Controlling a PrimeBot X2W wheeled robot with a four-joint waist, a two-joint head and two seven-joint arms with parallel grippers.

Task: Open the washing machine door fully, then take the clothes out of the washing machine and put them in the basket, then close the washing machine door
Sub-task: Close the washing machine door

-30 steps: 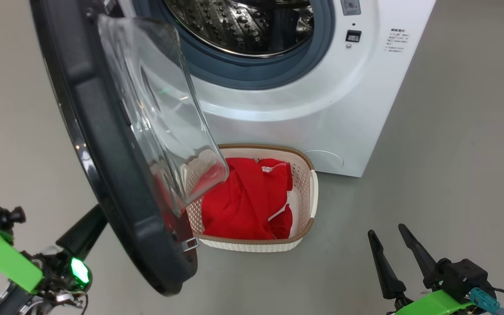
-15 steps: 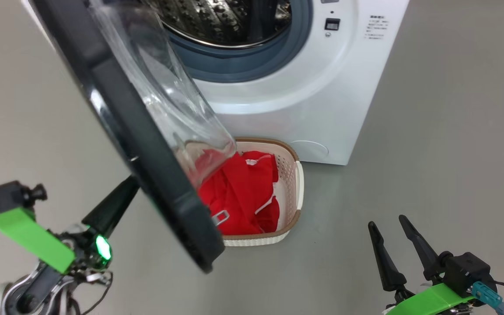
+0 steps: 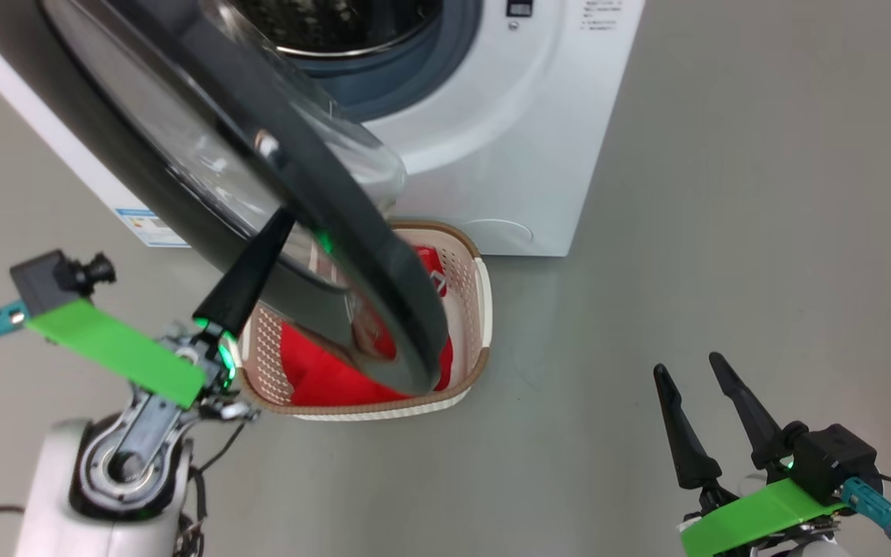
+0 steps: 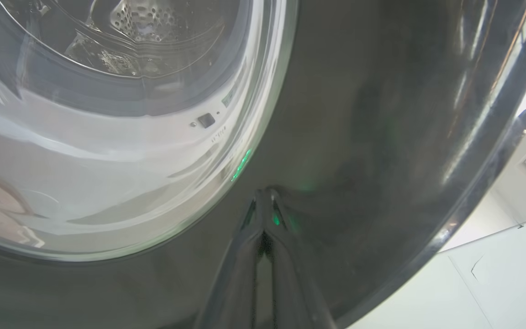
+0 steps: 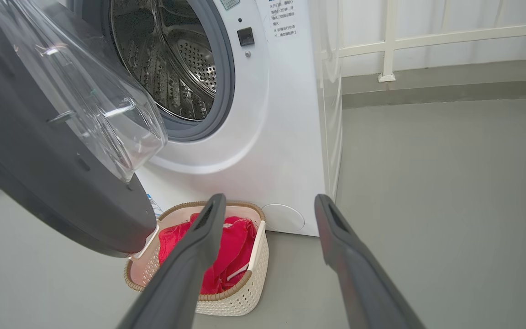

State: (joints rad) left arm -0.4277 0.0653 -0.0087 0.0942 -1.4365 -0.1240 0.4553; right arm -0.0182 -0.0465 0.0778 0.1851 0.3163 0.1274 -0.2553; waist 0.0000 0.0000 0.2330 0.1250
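Item: washing machine door, part-open, over the basket holding the clothes.
Left gripper: pinched together, tips on the door's black outer face.
Right gripper: spread wide, empty.
My note: I'd push steadily toward the washing machine until it latches.

Bare laundry corner: washing machine, grey floor, white railing.

Bright, even, diffuse light: shadows on the grey floor are faint and soft. The washing machine door carries pale glare streaks along its glossy rim and green glints around the left gripper — that view is hazy throughout. The right gripper blurs near the lens, and straight lines bow at the edges.
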